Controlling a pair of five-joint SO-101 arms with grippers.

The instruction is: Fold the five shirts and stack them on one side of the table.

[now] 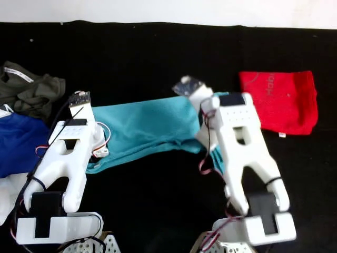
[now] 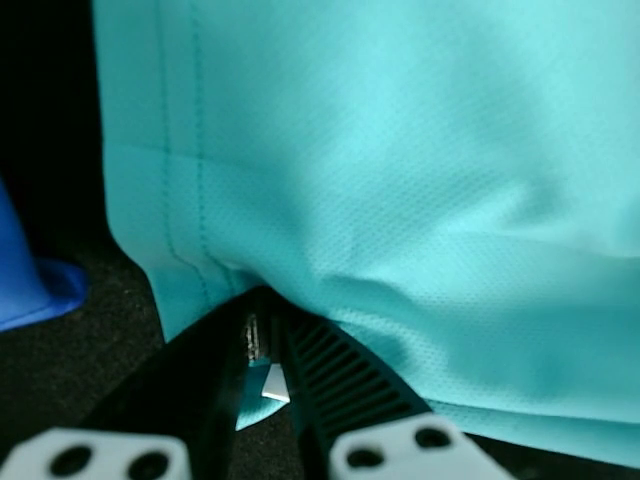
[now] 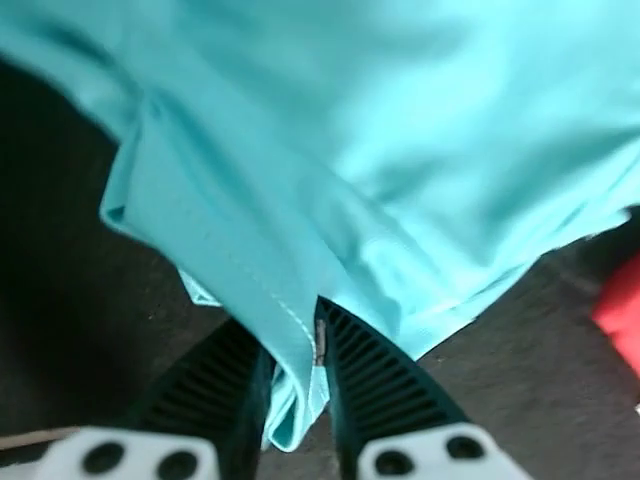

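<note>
I had both clamped on the teal shirt: left claw at its 9 o'clock edge, right claw at 3 o'clock. Red shirt lay at 2 o'clock.

Robotics lab test bench: a black-draped table set against a plain white wall, with the left arm and right arm, white plastic trailing loose wiring, mounted side by side.
</note>
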